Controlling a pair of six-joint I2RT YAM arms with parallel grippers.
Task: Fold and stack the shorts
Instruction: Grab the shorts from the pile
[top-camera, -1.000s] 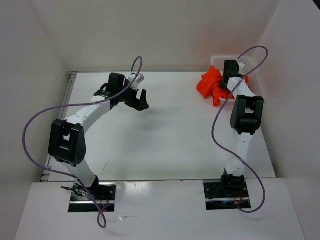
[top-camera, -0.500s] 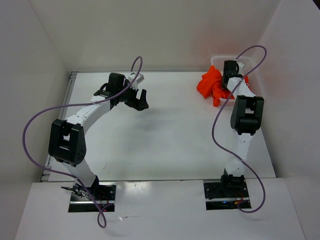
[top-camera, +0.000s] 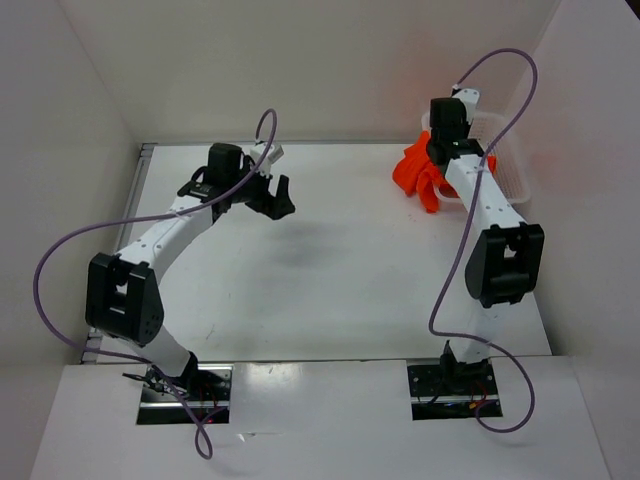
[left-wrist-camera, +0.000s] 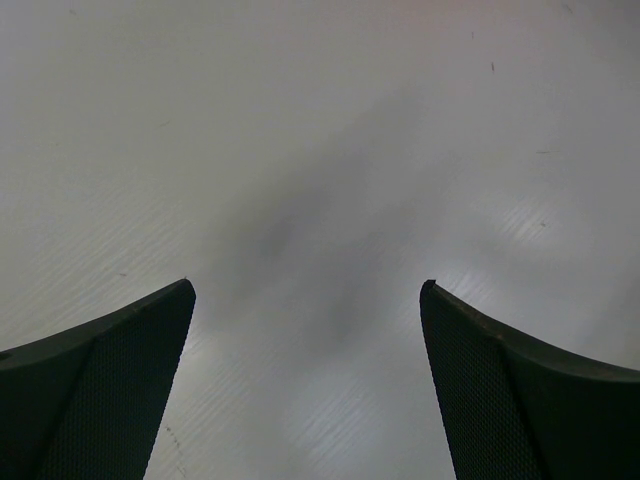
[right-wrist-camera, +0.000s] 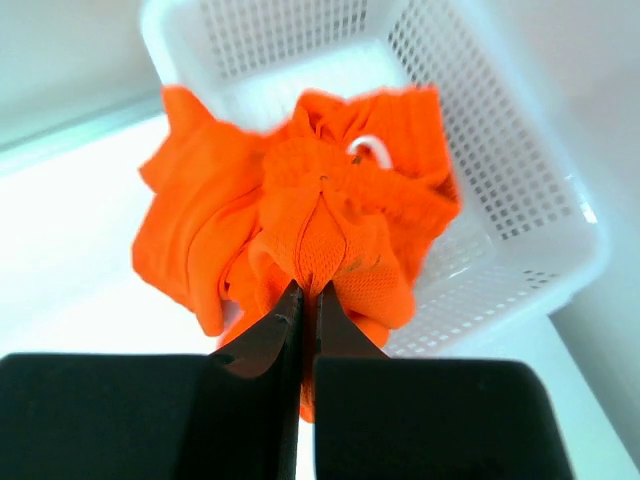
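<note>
My right gripper (right-wrist-camera: 308, 292) is pinched tight on a fold of the shorts (right-wrist-camera: 200, 230). They form one crumpled orange heap, spilling over the left rim of the single white basket (right-wrist-camera: 500, 170) onto the table (top-camera: 330, 270). I can't read its long axis. My left gripper (left-wrist-camera: 308, 290) hangs spread wide, well apart.

We see the shorts (top-camera: 413, 172), bright orange-red and plain, bunched in a crumpled heap across the rim of the white mesh basket (right-wrist-camera: 520, 190), part inside it and part outside. One fold is pinched between the right gripper's (right-wrist-camera: 308, 292) closed jaws.
</note>
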